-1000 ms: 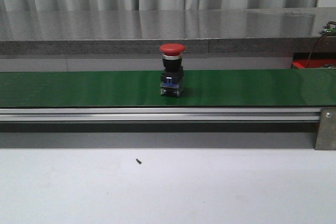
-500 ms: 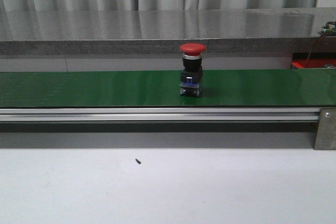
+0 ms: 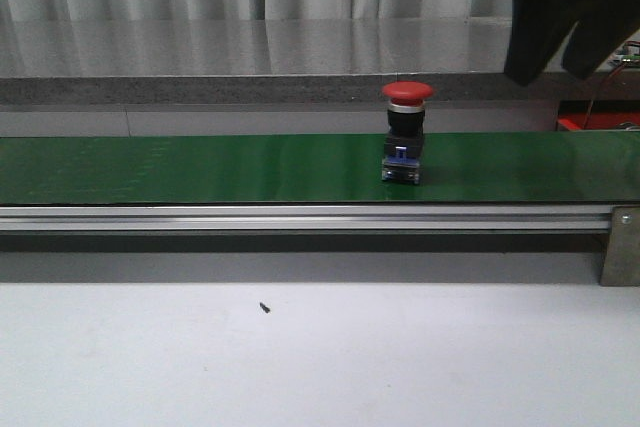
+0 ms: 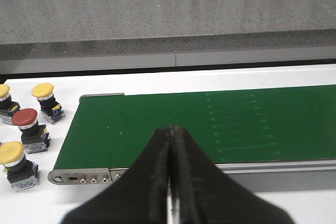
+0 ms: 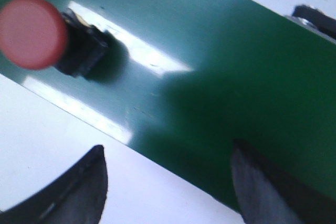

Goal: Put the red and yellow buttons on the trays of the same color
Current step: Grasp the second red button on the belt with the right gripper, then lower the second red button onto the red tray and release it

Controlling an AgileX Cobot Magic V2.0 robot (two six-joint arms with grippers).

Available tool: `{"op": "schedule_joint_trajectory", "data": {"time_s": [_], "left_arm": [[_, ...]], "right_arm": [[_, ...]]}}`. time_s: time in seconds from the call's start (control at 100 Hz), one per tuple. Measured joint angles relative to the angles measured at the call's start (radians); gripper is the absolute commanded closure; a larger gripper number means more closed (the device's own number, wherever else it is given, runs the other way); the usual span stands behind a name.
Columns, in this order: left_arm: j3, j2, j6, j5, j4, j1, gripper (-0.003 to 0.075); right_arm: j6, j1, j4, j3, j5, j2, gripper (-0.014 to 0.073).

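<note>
Red button (image 3: 408,133) upright on the belt (image 3: 200,169); right gripper (image 3: 560,42), fingers apart, above and beyond it, likely positioned for interception. Left gripper (image 4: 169,182) fingers together, idle.

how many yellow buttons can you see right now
3, all beside the belt's end in the left wrist view: first yellow button, second cut by the edge, third. Others may be hidden.

Matte black, tapered fingers (image 4: 157,182) on both arms.
</note>
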Motion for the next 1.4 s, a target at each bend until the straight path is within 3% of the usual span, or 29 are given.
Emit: {"op": "schedule_joint_trajectory", "data": {"time_s": [0.28, 0.62, 0.85, 1.08, 1.25, 1.4], "left_arm": [[0.000, 0.000, 0.000, 0.000, 0.000, 0.000, 0.0740], [0.000, 0.000, 0.000, 0.000, 0.000, 0.000, 0.0740], [0.000, 0.000, 0.000, 0.000, 0.000, 0.000, 0.0740], [0.000, 0.000, 0.000, 0.000, 0.000, 0.000, 0.0740], [0.000, 0.000, 0.000, 0.000, 0.000, 0.000, 0.0740], [0.000, 0.000, 0.000, 0.000, 0.000, 0.000, 0.0740]], "right_arm": [[-0.004, 0.081, 0.026, 0.000, -0.083, 0.056, 0.0091], [-0.028, 0.085, 0.085, 0.000, -0.135, 0.125, 0.0102], [-0.028, 0.085, 0.087, 0.000, -0.143, 0.140, 0.0349], [-0.020, 0.083, 0.051, -0.055, -0.092, 0.140, 0.0359], [-0.011, 0.003, 0.007, -0.173, -0.021, 0.142, 0.0359], [-0.004, -0.155, 0.000, -0.262, -0.023, 0.142, 0.0359]]}}
